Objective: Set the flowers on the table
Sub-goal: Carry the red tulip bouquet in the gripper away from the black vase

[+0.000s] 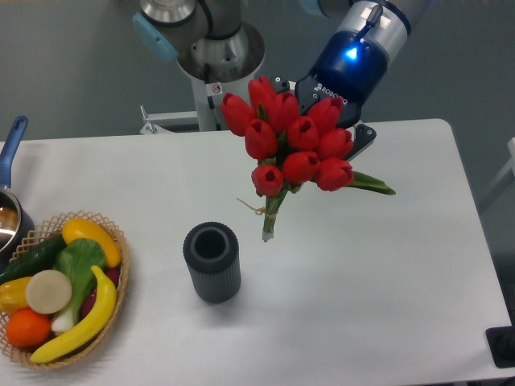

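The flowers [291,141], a bunch of red tulips with green stems tied with thin twine, hang in the air above the back middle of the white table [386,265]. The blooms point up and back, and the stem ends [268,232] point down toward the tabletop. My gripper [354,149] reaches in from the upper right behind the blooms and is shut on the flowers. The blooms hide most of the fingers; one dark finger [364,138] shows at the right of the bunch.
A dark grey ribbed cylindrical vase [212,261] stands upright just left of and in front of the stem ends. A wicker basket [113,233] of fruit and vegetables sits at the front left. A pot with a blue handle [11,141] is at the left edge.
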